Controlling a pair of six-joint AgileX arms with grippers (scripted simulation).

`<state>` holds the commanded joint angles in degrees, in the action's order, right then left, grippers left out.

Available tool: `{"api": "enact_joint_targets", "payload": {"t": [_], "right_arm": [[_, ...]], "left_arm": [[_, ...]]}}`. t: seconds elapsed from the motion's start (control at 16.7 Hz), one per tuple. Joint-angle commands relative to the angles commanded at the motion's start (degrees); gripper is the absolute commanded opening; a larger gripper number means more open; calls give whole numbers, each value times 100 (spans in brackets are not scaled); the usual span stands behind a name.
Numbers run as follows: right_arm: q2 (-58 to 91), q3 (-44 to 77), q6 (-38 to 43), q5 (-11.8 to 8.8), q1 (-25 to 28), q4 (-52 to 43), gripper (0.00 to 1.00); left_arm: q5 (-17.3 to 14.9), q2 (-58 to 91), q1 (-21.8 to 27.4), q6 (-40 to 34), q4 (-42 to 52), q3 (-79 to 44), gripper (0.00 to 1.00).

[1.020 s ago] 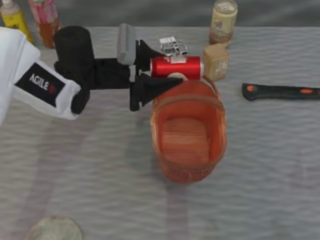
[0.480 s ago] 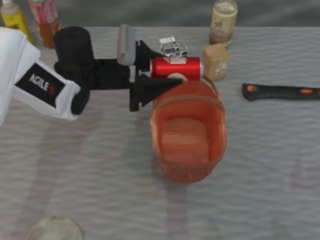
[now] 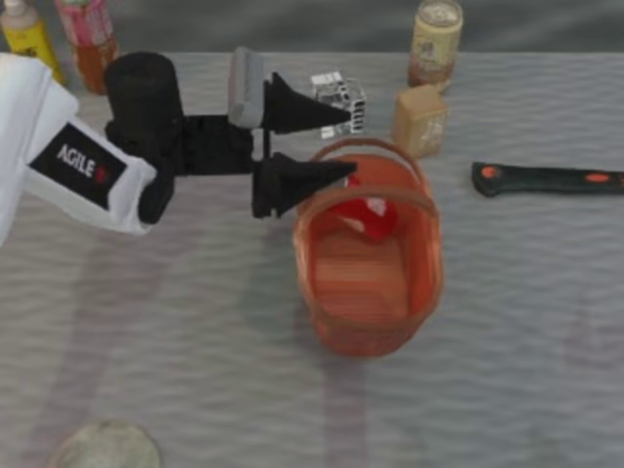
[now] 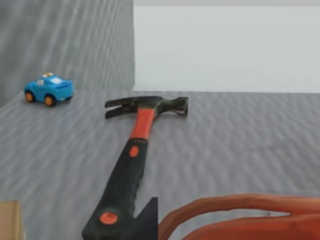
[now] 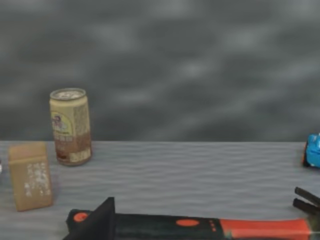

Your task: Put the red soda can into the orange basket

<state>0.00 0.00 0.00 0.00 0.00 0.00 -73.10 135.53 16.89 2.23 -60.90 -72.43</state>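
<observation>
Rendered sim tabletop, not a real room, flat grey rippled table (image 3: 195, 370), blank grey backdrop, random clutter laid out as props: hammer (image 4: 131, 165), blue toy car (image 4: 48, 90), beige drink can (image 5: 70, 126), small tan carton (image 5: 30, 175)

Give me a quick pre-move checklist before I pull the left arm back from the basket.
1. Red soda can inside the orange basket: ok.
2. Left gripper open, nothing held: ok.
3. Fingers clear of the near basket handle: not ok; the lower fingertip overlaps the rim from above.
4. Basket upright on the table: ok.
5. Silver object and tan box beside the gripper: close, retreat carefully.
6. Right arm position: cannot tell, absent from the top view.
</observation>
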Motion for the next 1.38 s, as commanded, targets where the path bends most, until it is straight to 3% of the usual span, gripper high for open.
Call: {"api": "enact_joint_targets", "payload": {"t": [0.6,0.78,1.02,1.38], "right_arm": [[0,0,0,0,0,0,100],[346,347,-209,-34,161,-307,100],[1649,1648,-892,-76,629,-1325,100],[5085,5090,-2377,-34,1533,-3577,100]], "left_arm": [[3,-4,22,2,2,-2,100],[192,-353,-57,-119,145,87,100],[927,-1664,-340,-462,700,527,100],[2829,-5262,-952,-901,2161,1985,100]]}}
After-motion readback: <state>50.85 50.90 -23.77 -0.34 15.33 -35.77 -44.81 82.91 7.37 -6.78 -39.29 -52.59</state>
